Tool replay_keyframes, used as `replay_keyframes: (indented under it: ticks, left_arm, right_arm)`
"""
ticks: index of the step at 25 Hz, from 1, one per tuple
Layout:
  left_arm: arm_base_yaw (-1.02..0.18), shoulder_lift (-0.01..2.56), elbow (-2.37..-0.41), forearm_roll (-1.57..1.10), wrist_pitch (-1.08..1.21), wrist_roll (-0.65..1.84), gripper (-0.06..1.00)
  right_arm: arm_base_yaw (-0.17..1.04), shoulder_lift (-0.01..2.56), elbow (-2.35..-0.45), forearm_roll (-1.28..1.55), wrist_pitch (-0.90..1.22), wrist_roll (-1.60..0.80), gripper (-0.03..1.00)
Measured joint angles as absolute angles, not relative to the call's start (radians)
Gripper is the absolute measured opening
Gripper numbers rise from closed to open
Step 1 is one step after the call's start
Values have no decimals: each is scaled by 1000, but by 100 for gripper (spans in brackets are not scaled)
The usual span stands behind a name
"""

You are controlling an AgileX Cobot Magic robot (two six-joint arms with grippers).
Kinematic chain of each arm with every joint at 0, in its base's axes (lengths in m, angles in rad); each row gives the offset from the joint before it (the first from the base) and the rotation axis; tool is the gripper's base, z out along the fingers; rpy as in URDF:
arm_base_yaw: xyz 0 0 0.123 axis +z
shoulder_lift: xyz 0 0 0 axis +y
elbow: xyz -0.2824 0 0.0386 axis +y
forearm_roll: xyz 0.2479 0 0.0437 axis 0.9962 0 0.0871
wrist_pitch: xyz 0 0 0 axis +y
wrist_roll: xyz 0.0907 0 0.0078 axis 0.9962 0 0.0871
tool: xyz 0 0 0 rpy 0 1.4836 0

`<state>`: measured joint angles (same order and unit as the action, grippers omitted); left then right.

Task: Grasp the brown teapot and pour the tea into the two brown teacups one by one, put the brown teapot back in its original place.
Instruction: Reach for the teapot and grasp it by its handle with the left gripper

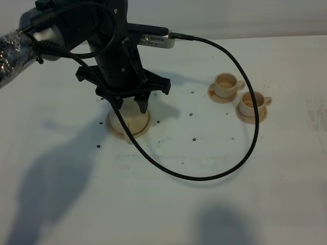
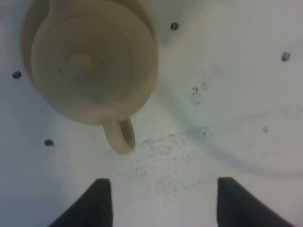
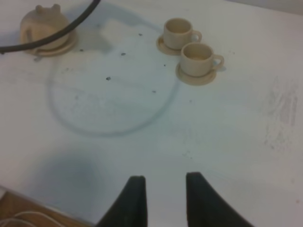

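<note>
A white, scuffed tabletop (image 1: 168,204) flecked with small dark specks is filling the high view; my left gripper (image 1: 130,104) is hanging directly over the squat round pale tan ceramic teapot (image 1: 134,120), which is sitting on the wide flat round tan saucer (image 1: 116,133) on the left of the table; well apart on the right, the two small pale tan ceramic teacups (image 1: 225,84) are standing just beside each other, each on a small round saucer (image 1: 249,118); a black cable (image 1: 199,178) is looping across the table from my arm.

In my left wrist view the teapot (image 2: 90,61) is showing from above, its loop handle (image 2: 120,137) pointing toward my fingers (image 2: 100,201); my left gripper (image 2: 165,203) is standing wide apart, with only bare table between the jaws, gripping nothing; the handle is lying apart from both fingertips.

In my right wrist view my right gripper (image 3: 163,198) is hovering over bare table, jaws drawn close together with a narrow slit between them, carrying nothing; the teapot (image 3: 45,21) and the teacups (image 3: 177,30) are sitting far off.
</note>
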<state>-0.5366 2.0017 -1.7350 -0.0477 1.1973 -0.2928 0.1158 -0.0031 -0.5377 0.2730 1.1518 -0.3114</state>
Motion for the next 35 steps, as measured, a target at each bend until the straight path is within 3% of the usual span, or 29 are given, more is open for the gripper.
replay_keyframes:
  ticks: [14, 22, 35]
  left_arm:
    - [-489, 2002, -1599, 16, 1197, -293, 42]
    - [-488, 2002, -1597, -39, 1194, -246, 51]
    - [-488, 2081, -1597, -43, 1146, -278, 51]
  right_arm:
    - [116, -3, -538, 273, 1152, -311, 22]
    - [116, -3, -538, 273, 1152, -311, 22]
    - [116, -3, -538, 273, 1152, -311, 22]
